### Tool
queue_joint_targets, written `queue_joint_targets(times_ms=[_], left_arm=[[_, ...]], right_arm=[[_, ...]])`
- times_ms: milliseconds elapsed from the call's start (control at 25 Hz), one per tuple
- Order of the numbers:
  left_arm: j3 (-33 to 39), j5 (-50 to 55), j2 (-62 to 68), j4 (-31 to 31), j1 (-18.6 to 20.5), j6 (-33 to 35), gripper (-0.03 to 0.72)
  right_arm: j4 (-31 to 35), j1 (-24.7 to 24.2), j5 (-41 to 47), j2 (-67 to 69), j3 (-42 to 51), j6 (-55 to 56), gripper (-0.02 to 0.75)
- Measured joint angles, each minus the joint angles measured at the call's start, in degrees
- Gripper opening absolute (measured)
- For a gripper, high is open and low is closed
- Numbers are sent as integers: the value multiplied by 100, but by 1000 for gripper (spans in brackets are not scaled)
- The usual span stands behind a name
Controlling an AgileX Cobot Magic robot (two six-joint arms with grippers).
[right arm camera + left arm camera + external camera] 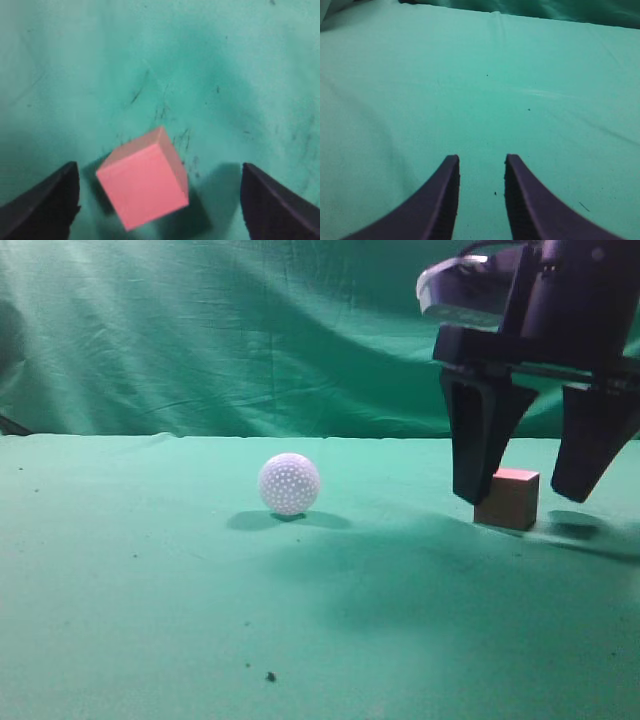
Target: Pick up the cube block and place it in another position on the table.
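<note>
While the right hand (525,490) hangs spread wide, the cube block (510,499) sits between its fingers — untouched — on the table (150,590).

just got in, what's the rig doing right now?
The right gripper hangs open over the cube block, which sits on the green table, one finger on each side and neither visibly touching it. A white dimpled ball rests to its left. The left gripper is open over bare cloth.
</note>
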Motion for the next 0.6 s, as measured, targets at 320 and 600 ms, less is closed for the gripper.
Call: queue_joint_targets(times_ms=[320, 600], left_arm=[[0, 0, 0, 0, 0, 0, 262], [0, 0, 0, 0, 0, 0, 262]], right_arm=[[-75, 0, 399, 230, -570, 28, 225], [-994, 0, 643, 208, -1626, 861, 225]])
